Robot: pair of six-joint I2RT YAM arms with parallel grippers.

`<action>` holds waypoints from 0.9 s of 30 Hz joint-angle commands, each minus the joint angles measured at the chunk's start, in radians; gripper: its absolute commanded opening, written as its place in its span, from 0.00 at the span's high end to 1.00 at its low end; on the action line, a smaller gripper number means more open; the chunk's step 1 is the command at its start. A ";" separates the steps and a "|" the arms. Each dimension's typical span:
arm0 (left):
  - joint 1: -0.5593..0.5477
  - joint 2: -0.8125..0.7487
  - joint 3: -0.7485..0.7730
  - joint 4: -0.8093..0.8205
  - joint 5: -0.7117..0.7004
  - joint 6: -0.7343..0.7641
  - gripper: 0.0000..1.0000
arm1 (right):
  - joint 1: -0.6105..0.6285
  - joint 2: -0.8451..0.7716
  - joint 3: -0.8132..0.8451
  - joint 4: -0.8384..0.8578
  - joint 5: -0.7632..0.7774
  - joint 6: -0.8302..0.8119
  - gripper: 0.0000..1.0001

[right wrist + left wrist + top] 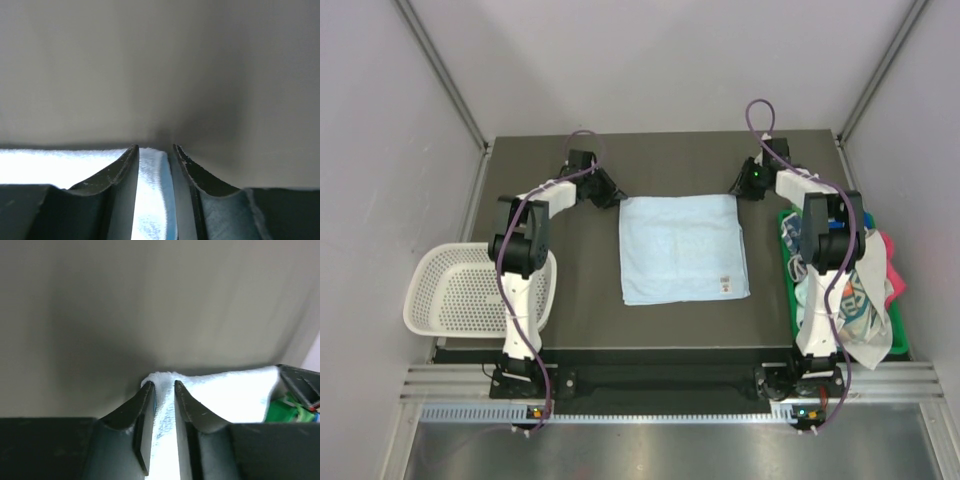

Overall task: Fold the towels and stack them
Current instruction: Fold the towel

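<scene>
Crosswise, the pale blue towel (682, 250) lies flat.

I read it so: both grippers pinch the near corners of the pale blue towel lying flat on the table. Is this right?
Not quite: the left gripper and right gripper, still open, are at the far corners of the pale blue towel, as the top external view shows.

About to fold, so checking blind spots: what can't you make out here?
1. Towel pile in the green tray: top view, right arm covers it; count unclear.
2. Pale blue towel tag: top view, too small to read.
3. Wrist views: fingers block the towel's near part.
</scene>
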 commanded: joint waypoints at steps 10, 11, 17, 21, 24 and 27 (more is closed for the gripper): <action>-0.049 -0.018 0.110 -0.167 -0.187 0.202 0.52 | 0.016 -0.079 0.021 -0.032 0.132 -0.089 0.60; -0.052 -0.013 0.120 -0.180 -0.194 0.207 0.52 | 0.023 -0.068 0.026 -0.043 0.134 -0.098 0.60; -0.077 0.024 0.185 -0.284 -0.256 0.254 0.51 | 0.057 -0.042 0.040 -0.060 0.163 -0.124 0.59; -0.091 0.047 0.212 -0.325 -0.297 0.268 0.51 | 0.066 -0.030 0.044 -0.060 0.157 -0.124 0.58; -0.097 0.059 0.219 -0.330 -0.303 0.273 0.52 | 0.074 -0.014 0.056 -0.067 0.155 -0.127 0.58; -0.109 0.076 0.231 -0.330 -0.300 0.276 0.54 | 0.080 -0.005 0.058 -0.064 0.157 -0.125 0.59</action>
